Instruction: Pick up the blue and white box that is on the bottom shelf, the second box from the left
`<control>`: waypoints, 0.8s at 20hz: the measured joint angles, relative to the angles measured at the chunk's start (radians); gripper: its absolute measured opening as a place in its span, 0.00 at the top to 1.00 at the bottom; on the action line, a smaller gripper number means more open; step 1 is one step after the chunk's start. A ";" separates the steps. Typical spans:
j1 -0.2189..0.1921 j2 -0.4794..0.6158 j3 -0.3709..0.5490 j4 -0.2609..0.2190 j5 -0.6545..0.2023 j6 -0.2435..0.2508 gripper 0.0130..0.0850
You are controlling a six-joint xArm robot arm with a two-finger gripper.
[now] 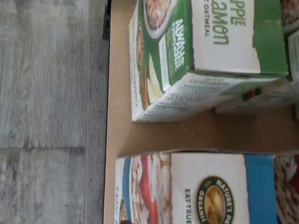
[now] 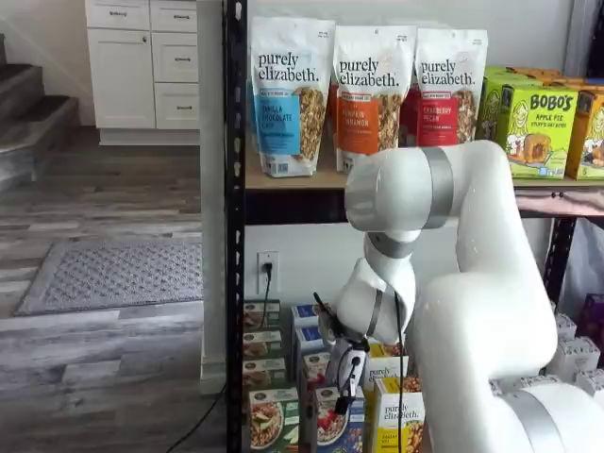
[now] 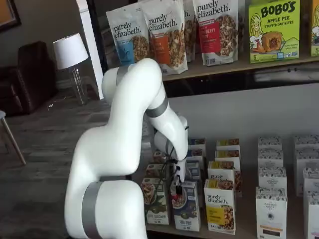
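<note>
The blue and white box (image 3: 188, 213) stands upright at the front of the bottom shelf (image 1: 122, 133), between a green-fronted box (image 3: 156, 201) and a yellow-fronted box (image 3: 221, 206). It also shows in a shelf view (image 2: 336, 427). In the wrist view it (image 1: 210, 186) has a white face with a round "Nature's Path" logo and a blue band. My gripper (image 3: 177, 187) hangs with one finger in front of the blue and white box, below its top edge, black fingers pointing down. It also shows in a shelf view (image 2: 345, 385). No gap between the fingers shows, and they hold nothing.
Rows of the same boxes stand behind the front ones. White boxes (image 3: 271, 211) stand further right. Granola bags (image 2: 288, 94) and green Bobo's boxes (image 2: 538, 127) fill the upper shelf. A black rack post (image 2: 235, 283) stands at the left. Grey plank floor (image 1: 51, 93) lies beside the shelf.
</note>
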 joint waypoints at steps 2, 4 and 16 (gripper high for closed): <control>-0.003 0.010 -0.011 -0.020 0.004 0.015 0.00; -0.005 0.022 -0.022 -0.034 0.005 0.026 0.00; -0.009 0.060 -0.062 -0.151 0.040 0.130 0.00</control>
